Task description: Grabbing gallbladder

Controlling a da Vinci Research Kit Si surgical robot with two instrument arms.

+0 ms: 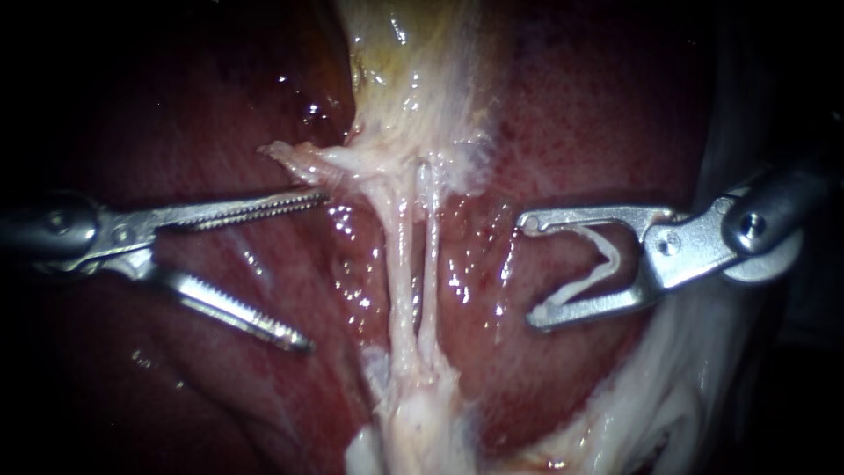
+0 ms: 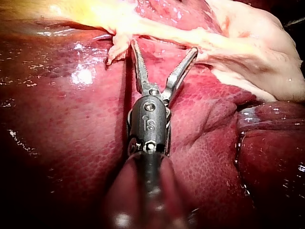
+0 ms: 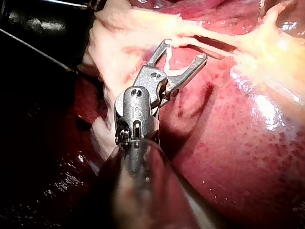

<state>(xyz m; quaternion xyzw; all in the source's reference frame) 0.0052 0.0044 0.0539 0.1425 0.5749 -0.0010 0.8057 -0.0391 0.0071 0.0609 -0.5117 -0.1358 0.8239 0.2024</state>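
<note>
Pale gallbladder [image 1: 413,79] sits top centre, long axis running down into two tubes [image 1: 400,264]. Our left instrument [image 1: 312,268], jaws spread and empty, lies nearer, just below its ragged edge; our right instrument [image 1: 532,268] holds a clip [image 1: 587,280] in wide jaws.

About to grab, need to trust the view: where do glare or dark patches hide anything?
Endoscope view: light pools on the tubes and gallbladder; the edges fall dark, dimming the left instrument's shaft; the right instrument and its clip are lit. Left wrist view: a glare patch on the liver beside the open jaws. Right wrist view: glare streaks the liver beside the instrument.
</note>
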